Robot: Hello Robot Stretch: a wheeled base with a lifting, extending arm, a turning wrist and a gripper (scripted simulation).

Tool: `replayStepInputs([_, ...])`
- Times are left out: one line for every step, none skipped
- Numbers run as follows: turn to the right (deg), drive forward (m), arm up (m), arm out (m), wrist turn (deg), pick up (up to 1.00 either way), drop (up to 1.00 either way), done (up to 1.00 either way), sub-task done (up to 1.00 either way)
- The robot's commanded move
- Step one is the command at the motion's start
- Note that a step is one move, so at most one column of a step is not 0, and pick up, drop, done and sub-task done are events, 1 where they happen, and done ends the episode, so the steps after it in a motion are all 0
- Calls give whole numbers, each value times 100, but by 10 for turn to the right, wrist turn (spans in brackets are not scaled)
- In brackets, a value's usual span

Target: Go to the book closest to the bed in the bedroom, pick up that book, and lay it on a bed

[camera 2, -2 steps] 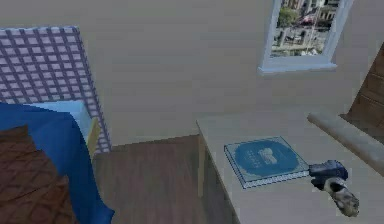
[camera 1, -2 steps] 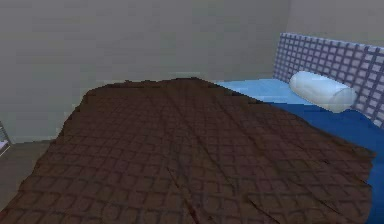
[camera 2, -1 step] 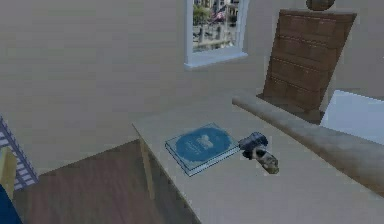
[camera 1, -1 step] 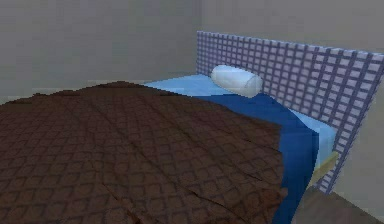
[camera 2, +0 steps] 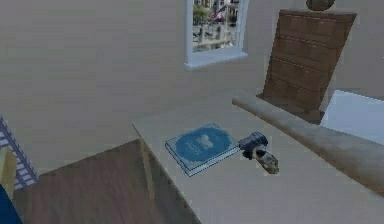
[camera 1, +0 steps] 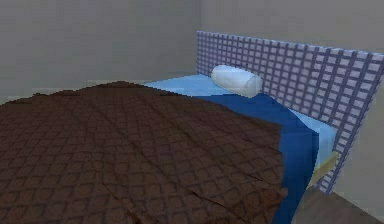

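- The bed (camera 1: pixel 305 150) has a brown quilt (camera 1: pixel 130 150) over its left part in the forward view, and a blue sheet (camera 1: pixel 190 86) shows toward its head.
- A white pillow (camera 1: pixel 237 80) lies at the bed's head, against the checked headboard (camera 1: pixel 320 75).
- In the arm side view, a pale table (camera 2: pixel 280 200) stands near the bed, to its right.
- The blue book (camera 2: pixel 203 146) lies flat on this table, off the bed.
- The gripper (camera 2: pixel 250 148) is just right of the book, on the side away from the bed. One cannot tell if its fingers are apart or together, or if it holds anything.
- A window (camera 2: pixel 215 30) and a wooden dresser (camera 2: pixel 305 65) are further from the bed, by the wall.
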Motion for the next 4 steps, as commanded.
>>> replayStepInputs([0, 0, 34, 0, 0, 0, 0, 0, 0])
replayStepInputs([0, 0, 0, 30, 0, 0, 0, 0, 0])
replayStepInputs([0, 0, 0, 0, 450, 0, 0, 0, 0])
replayStepInputs([0, 0, 0, 0, 450, 0, 0, 0, 0])
